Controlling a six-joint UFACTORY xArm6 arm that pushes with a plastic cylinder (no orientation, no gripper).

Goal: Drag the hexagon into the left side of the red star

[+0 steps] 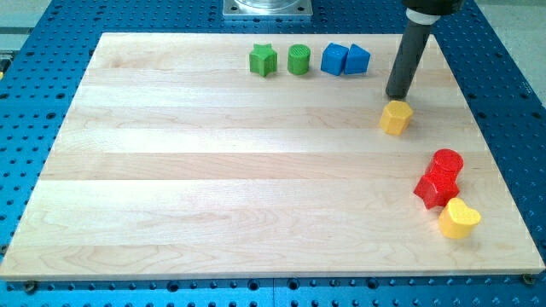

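Rod tip (pixel 397 95) rests just behind the yellow hexagon (pixel 396 117) near the wooden board's (pixel 213 188) right edge, gripping nothing. Well below, toward the bottom-right corner, red star (pixel 436 189) touches a red cylinder (pixel 447 161) and yellow heart (pixel 459 218). Green star (pixel 263 60), green cylinder (pixel 298 60) and two blue blocks (pixel 345 59) line the top edge.

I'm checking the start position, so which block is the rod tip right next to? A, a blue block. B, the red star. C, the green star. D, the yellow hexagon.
D: my tip sits just above the yellow hexagon in the view, far from the others.
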